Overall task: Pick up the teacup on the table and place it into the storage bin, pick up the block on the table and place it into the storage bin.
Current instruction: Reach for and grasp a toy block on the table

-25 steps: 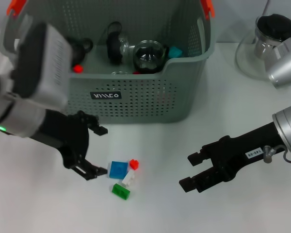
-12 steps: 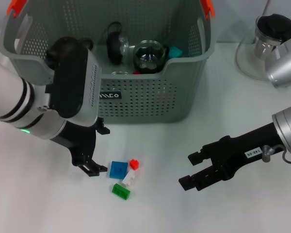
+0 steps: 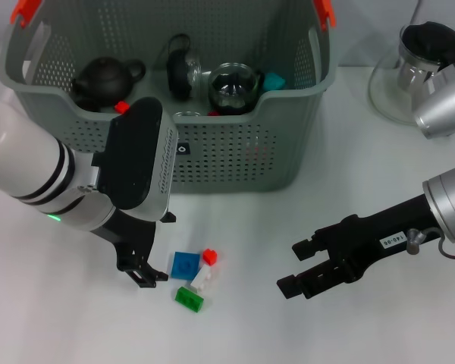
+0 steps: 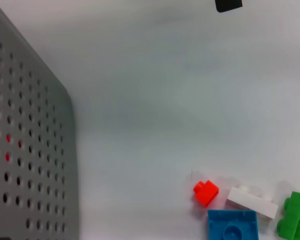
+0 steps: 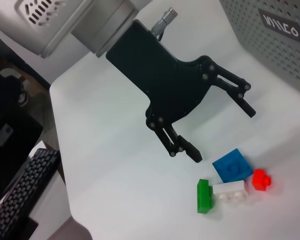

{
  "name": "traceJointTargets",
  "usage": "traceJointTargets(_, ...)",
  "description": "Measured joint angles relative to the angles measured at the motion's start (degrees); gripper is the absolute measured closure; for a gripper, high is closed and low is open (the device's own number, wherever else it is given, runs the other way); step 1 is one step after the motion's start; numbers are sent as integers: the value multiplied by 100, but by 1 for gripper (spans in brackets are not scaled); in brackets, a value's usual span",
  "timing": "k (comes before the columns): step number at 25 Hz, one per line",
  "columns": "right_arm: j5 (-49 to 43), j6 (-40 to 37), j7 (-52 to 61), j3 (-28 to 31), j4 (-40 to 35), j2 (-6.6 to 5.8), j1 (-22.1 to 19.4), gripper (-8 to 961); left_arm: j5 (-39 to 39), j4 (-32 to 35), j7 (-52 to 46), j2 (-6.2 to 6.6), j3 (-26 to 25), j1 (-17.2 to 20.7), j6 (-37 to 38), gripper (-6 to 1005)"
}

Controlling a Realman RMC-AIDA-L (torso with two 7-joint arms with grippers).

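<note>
- Storage bin [image 3: 235, 163] sits at the back of the white tabletop [image 3: 235, 334], grey-green and perforated, orange clips on its handles; my left forearm covers most of its black label, so the lettering can't be read from the head view.
- Inside it: a dark teapot [image 3: 106, 76] at the left, a round glass pot [image 3: 233, 87] near the middle, a teal piece [image 3: 274, 80] beside that. Other bits down there are too dim to name.
- The blocks lie on the tabletop in front of the bin: blue block [image 3: 185, 265], small red block [image 3: 209, 256], white block [image 3: 202, 278], green block [image 3: 189, 299], bunched close together.
- My left gripper [image 3: 148, 246] hangs just left of the blue block, fingers spread wide, nothing between them. From the head view my own wrist hides most of it; the right wrist view [image 5: 217, 125] shows the spread plainly, one fingertip low near the green block.
- My left wrist view shows a black fingertip at the top edge, the bin wall, bare tabletop and the four blocks, the green one cut off at the edge.
- My right gripper [image 3: 303, 265] waits well to the right above the tabletop, fingers apart, empty.
- A glass jug [image 3: 425, 68] stands at the far right, partly hidden by my right arm.
</note>
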Motion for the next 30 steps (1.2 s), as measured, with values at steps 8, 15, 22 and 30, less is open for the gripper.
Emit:
traceJointTargets(8, 17, 10, 2, 0, 0, 5, 8, 25, 138, -207, -26, 2, 202, -12, -278, 119)
traceJointTargets(15, 27, 9, 3, 0, 0, 5, 10, 25, 151, -264, -56, 2, 391, -34, -308, 126)
traceJointTargets(22, 27, 8, 3, 0, 0, 5, 9, 24, 133, -266, -140, 2, 546, -106, -310, 133)
traceJointTargets(30, 26, 17, -19, 0, 0, 5, 8, 23, 112, -284, -148, 2, 605, -112, -395, 141)
